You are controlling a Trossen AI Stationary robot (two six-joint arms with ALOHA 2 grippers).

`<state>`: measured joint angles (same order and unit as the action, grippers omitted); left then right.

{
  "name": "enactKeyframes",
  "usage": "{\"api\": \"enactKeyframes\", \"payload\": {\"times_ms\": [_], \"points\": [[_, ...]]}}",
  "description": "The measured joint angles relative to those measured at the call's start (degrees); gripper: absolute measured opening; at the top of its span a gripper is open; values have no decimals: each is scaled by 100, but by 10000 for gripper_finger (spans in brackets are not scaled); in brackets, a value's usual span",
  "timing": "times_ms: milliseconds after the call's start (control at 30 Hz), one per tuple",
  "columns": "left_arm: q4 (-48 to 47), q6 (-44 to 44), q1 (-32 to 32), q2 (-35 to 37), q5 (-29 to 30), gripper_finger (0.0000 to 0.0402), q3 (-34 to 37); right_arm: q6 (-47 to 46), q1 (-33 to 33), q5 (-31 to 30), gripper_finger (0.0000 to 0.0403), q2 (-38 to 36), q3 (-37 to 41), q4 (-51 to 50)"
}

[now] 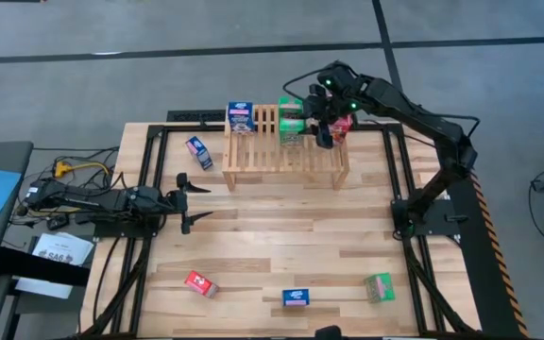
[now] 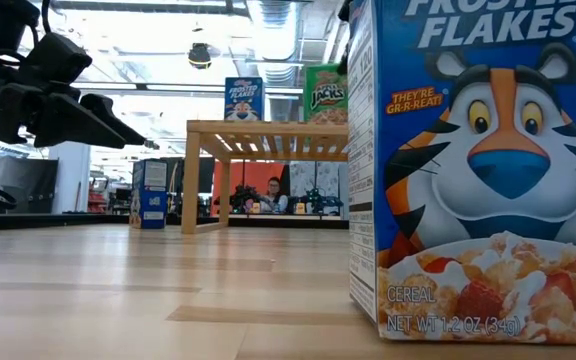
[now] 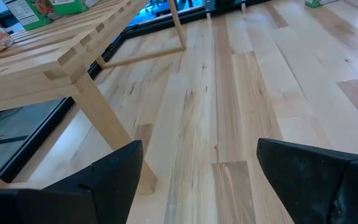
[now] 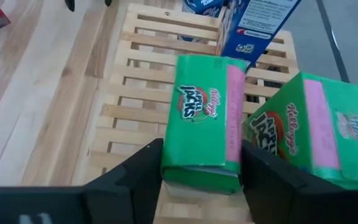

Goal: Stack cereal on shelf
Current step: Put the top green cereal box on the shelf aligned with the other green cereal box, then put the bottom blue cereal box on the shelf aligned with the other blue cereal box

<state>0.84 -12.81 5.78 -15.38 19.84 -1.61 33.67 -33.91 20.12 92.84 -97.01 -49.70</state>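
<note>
The slatted wooden shelf (image 1: 286,151) stands at the table's far middle. A blue cereal box (image 1: 242,117) and a green one (image 1: 291,121) stand on it, and both show in the low view (image 2: 244,100) (image 2: 326,95). My right gripper (image 1: 324,132) is over the shelf's right part, shut on a second green box (image 4: 201,124). A red box (image 1: 344,125) shows just behind that gripper. My left gripper (image 1: 189,203) is open and empty above the table's left side, short of the shelf. My right gripper pinches the green box between its two fingers, one on each long side (image 4: 166,158), at the end nearest the wrist. The fingers come from the table's right, slanting down, and lie along the box. The box is over the slats; I cannot tell whether it rests on them.
A blue box (image 1: 199,151) lies on the table left of the shelf. Near the front edge lie a red box (image 1: 199,283), a blue box (image 1: 297,297) that fills the low view's right (image 2: 478,170), and a green box (image 1: 380,287). A person sits in the room beyond (image 2: 273,192).
</note>
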Motion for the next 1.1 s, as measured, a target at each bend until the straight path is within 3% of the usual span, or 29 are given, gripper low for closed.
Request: {"api": "enactKeyframes", "payload": {"times_ms": [333,733,1100], "points": [[0,1,0,0,2,305,0,67,-35,-48,259,88,4,106],[0,1,0,0,2,305,0,-7,-43,-55,261,76,-2,93],[0,-1,0,0,2,305,0,-24,-61,-68,261,41,-475,-338]]}}
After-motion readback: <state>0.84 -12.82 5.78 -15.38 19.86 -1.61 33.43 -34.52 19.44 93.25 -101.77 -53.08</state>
